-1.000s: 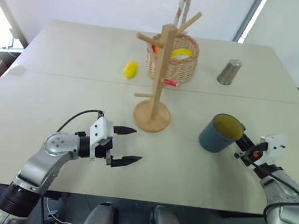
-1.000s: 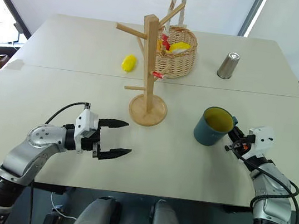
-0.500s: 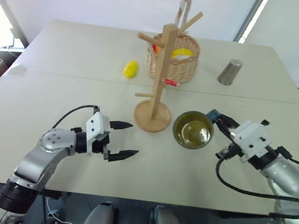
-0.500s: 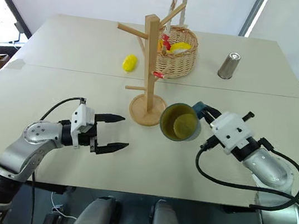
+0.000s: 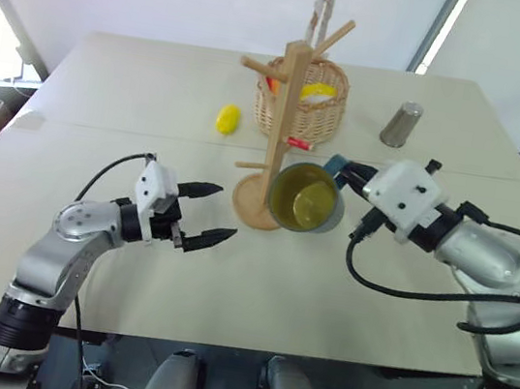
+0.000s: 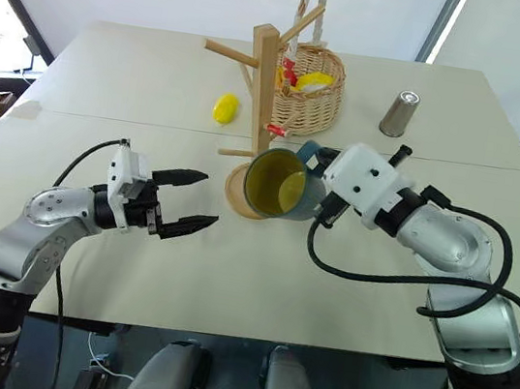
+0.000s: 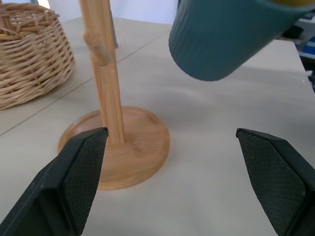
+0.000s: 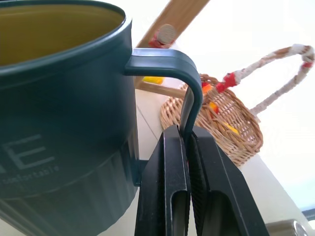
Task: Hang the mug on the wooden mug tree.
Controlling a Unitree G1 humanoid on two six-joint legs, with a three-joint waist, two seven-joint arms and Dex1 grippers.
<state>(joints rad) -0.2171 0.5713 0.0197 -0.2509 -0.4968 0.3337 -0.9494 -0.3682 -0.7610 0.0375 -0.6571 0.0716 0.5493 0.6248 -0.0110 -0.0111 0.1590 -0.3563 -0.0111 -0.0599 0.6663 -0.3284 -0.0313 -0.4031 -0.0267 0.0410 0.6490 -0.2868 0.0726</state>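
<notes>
My right pincer (image 8: 187,147) shows, close up, clamped on the handle of the mug (image 5: 305,198), now lifted off the bench (image 5: 99,161) beside the wooden mug tree (image 5: 275,138); my left pincer (image 5: 200,214) gapes apart.

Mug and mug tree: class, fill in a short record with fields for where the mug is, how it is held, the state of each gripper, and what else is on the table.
mug: mug off the table, partly tilted, beside the wooden mug tree
hold: right gripper shut on the handle
left gripper: left gripper open, empty, near the tree's base
hung: not yet on a peg
other things: wicker basket, metal tumbler, yellow object
</notes>
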